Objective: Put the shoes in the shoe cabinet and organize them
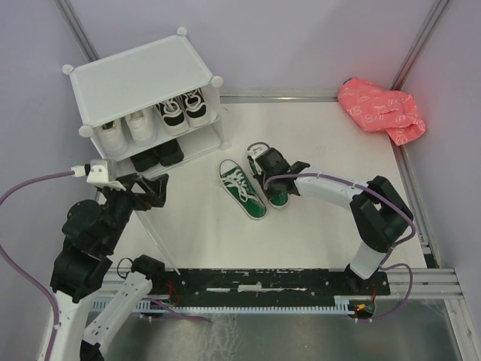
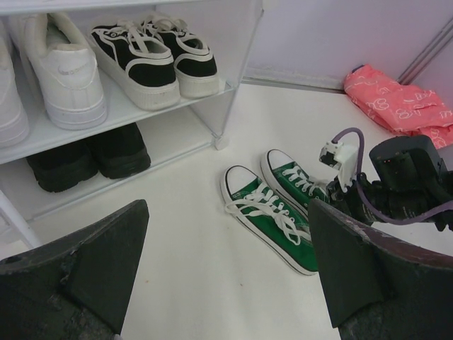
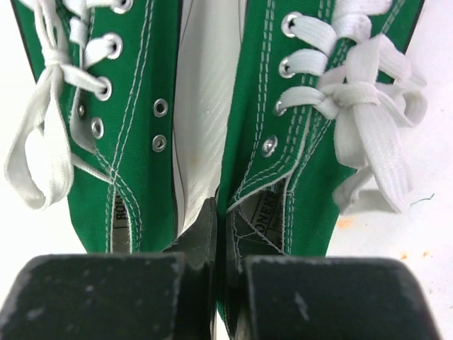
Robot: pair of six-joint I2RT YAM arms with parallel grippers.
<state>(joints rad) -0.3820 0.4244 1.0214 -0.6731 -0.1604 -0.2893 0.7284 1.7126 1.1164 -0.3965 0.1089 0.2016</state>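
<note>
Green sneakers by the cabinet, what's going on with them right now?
The right gripper has its fingers shut on the inner side wall of one green sneaker, which lies beside its mate on the table. The left gripper hangs open before the cabinet, holding nothing. White sneakers and black-and-white sneakers fill the upper shelf, and black shoes sit on the lower.

White translucent shoe cabinet (image 1: 143,75) upright, back-left; white sneakers (image 1: 128,129) and black-and-white sneakers (image 1: 184,111) on upper shelf; plain black shoes (image 1: 158,156) below; green sneakers (image 1: 242,189) outside, side by side, laced, toes toward cabinet
</note>
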